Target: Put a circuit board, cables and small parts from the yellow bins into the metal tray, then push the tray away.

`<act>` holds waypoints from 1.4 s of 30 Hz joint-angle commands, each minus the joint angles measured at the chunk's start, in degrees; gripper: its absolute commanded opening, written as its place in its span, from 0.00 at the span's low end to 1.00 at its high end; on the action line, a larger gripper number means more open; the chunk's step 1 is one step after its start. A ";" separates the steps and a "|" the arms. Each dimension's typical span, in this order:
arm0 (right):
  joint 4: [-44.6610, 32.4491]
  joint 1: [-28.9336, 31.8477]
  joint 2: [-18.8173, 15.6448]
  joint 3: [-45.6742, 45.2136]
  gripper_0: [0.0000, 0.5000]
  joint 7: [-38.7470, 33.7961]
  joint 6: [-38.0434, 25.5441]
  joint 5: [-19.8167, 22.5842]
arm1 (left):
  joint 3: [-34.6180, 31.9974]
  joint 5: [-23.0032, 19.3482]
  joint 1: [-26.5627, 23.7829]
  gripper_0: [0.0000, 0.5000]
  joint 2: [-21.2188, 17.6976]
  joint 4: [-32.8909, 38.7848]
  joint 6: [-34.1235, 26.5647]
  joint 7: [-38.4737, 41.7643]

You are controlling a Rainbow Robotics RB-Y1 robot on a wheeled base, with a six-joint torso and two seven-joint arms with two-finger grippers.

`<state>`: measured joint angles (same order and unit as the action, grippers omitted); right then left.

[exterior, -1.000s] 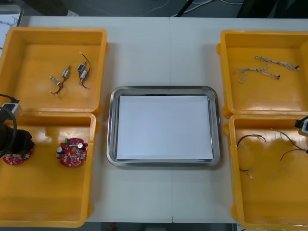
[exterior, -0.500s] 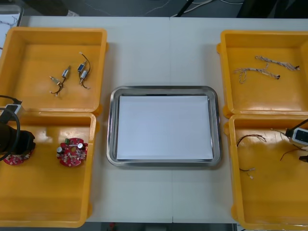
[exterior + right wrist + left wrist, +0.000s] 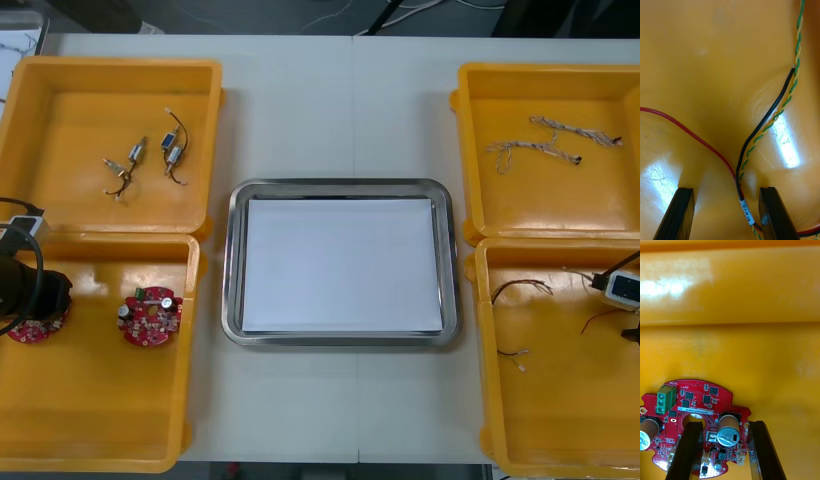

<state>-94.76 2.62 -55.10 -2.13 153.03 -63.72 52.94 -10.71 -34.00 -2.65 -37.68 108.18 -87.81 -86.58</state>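
Left of the metal tray (image 3: 232, 270), left jaws stand spread astride a red circuit board (image 3: 696, 405) in a yellow bin (image 3: 100, 420); right of it, right jaws gape around a black cable (image 3: 763, 123).

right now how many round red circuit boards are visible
2 boards, both in the near-left yellow bin: one partly under the open left gripper, one free beside it; right gripper hangs over near-right bin.

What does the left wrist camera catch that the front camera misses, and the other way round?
Left wrist view: the left gripper open over a circuit board, its green connector and silver cylinder plain. Front view: the metal tray, a second board, small metal parts, cables, the right arm over a right-hand bin. Both: that board in its yellow bin.
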 commanded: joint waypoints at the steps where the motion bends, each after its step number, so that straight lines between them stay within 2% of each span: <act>1: -0.07 -1.30 0.34 2.31 1.00 1.97 0.97 0.23 | 0.78 0.86 1.69 0.53 0.86 1.95 0.63 -3.68; 3: -0.07 -1.21 0.34 2.66 1.00 1.97 1.32 0.32 | 0.96 0.95 1.69 0.38 0.94 1.95 0.63 -3.59; 4: -0.07 -1.21 0.34 2.66 0.97 1.97 1.32 0.32 | 1.04 1.04 1.69 0.36 0.86 1.95 0.63 -3.50; 5: -0.07 -1.30 0.34 2.66 0.84 1.97 1.32 0.32 | 1.13 1.13 1.77 0.33 0.94 1.86 0.80 -3.33; 7: -0.16 -1.21 0.34 2.66 0.22 1.97 1.32 0.40 | 1.40 1.30 1.69 0.25 0.86 1.86 0.89 -3.06; 8: -0.07 -1.21 0.34 2.66 0.04 1.97 1.32 0.40 | 1.48 1.39 1.69 0.18 0.86 1.86 0.98 -2.98; 9: -0.07 -1.21 0.34 2.66 0.00 1.97 1.32 0.49 | 1.57 1.39 1.77 0.15 0.94 1.86 0.98 -2.89; 11: -0.07 -1.30 0.34 2.66 0.00 1.97 1.32 0.67 | 1.57 1.30 1.77 0.00 0.94 1.86 0.98 -2.71; 19: -0.34 -2.18 0.34 2.66 0.00 1.97 -0.17 1.72 | 1.48 1.22 3.00 0.00 0.86 4.14 -0.08 -2.10; 27: -4.03 -3.50 0.34 0.99 0.00 1.66 -7.47 3.48 | 1.48 0.95 6.17 0.00 0.86 9.07 -1.57 -0.08; 35: -8.51 -3.41 0.87 0.82 0.00 -5.02 -13.97 4.45 | 1.48 1.13 9.33 0.00 1.12 11.97 -1.22 0.71; 42: -9.13 -2.79 3.24 0.82 0.00 -7.92 -17.23 3.92 | 1.48 2.62 13.38 0.00 4.72 16.18 -1.22 1.07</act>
<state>-102.38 -0.13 -53.60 -1.33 146.47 -80.08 56.86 -9.79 -32.64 7.66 -35.84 121.05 -88.90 -86.57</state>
